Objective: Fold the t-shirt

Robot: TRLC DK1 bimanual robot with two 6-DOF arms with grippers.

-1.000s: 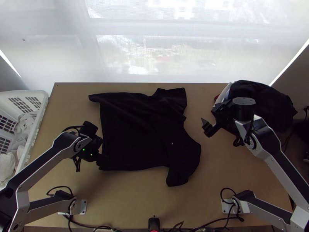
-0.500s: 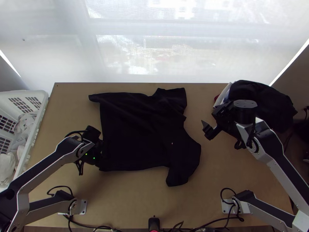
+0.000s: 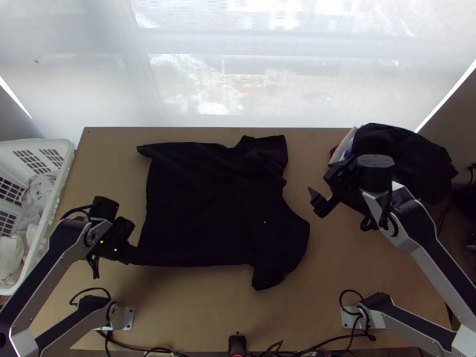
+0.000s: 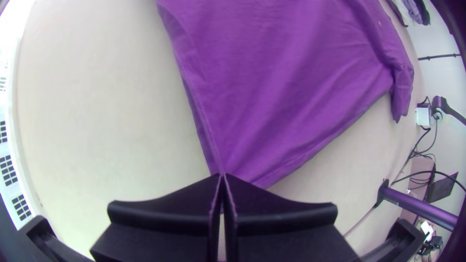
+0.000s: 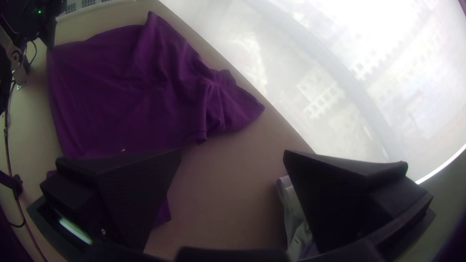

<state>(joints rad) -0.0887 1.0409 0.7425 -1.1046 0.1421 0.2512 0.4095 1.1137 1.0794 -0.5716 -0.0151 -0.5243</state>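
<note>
Taking twelve o'clock as the window side, the light wooden table (image 3: 208, 321) carries the dark t-shirt (image 3: 208, 202) near its middle, spread but wrinkled. A white basket (image 3: 67, 156) stands at the table's nine o'clock; a heap of clothes (image 3: 419, 149) lies toward two. The left tool (image 3: 134, 256) is closed on the shirt's eight-o'clock corner. The right tool (image 3: 315, 199), wide open and holding nothing, is apart at the shirt's three o'clock.
</note>
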